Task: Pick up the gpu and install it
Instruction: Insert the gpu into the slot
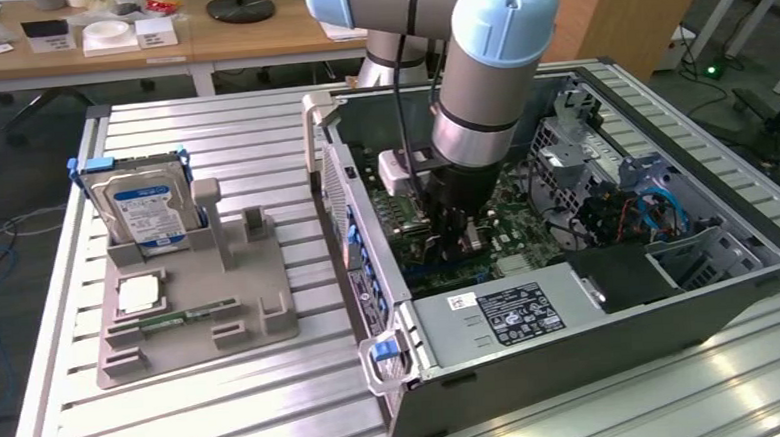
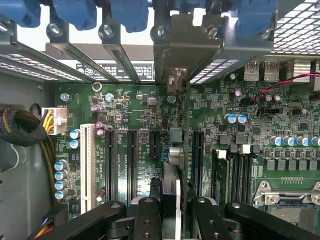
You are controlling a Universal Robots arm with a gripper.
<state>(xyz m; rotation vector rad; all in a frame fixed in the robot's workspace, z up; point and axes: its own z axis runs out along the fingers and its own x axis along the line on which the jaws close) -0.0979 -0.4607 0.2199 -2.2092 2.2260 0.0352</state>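
Note:
My gripper (image 2: 177,206) is shut on the gpu (image 2: 179,150), which I see edge-on as a thin green card standing upright over the motherboard (image 2: 145,110). The card runs between two black expansion slots (image 2: 197,160), and its silver end bracket (image 2: 186,47) lies against the rear slot openings of the case. Whether its edge sits in a slot I cannot tell. In the exterior view the arm reaches straight down into the open computer case (image 1: 767,259), with the gripper (image 1: 447,244) low over the board.
A grey fixture (image 1: 194,309) beside the case holds an upright silver hard drive (image 1: 149,206) and a narrow memory stick (image 1: 188,314). Inside the case are the power supply (image 1: 515,317), a sleeved cable bundle (image 2: 20,127), a white slot (image 2: 87,165) and the processor socket (image 2: 290,200).

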